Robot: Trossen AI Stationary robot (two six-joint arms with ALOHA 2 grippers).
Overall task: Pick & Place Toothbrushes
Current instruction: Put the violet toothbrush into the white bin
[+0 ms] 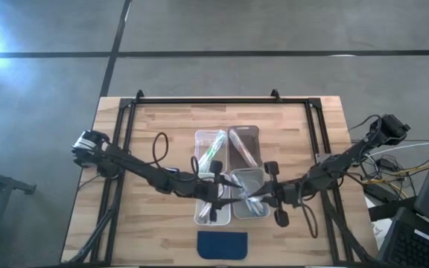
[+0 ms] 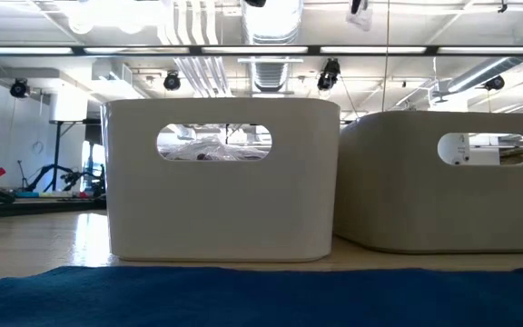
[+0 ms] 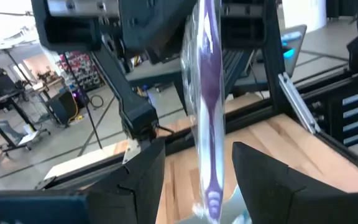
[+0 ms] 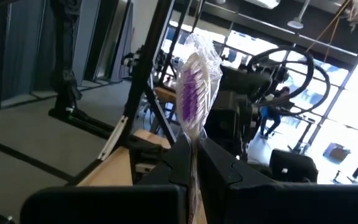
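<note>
We see both arms meeting over the middle of the wooden desk point(image 1: 162, 123), above four bins set in a two-by-two block. The right hand point(image 4: 194, 155) is clenched on a wrapped toothbrush with purple bristles point(image 4: 194, 93), which stands upright between its dark fingers with the head pointing up. In the left wrist view the same brush, its handle purple inside a clear wrapper point(image 3: 209, 112), runs upright through the gap between the left hand's fingers point(image 3: 138, 180); the left hand point(image 3: 194, 186) is released, its fingers standing apart on either side of the brush without pressing it. From above, the two hands sit close together over the near pair of bins point(image 1: 250, 195). More toothbrushes point(image 1: 211, 149) lie loose in the far left bin point(image 1: 198, 137). A dark blue pad point(image 1: 223, 244) lies flat at the near edge of the desk, in front of the bins.
</note>
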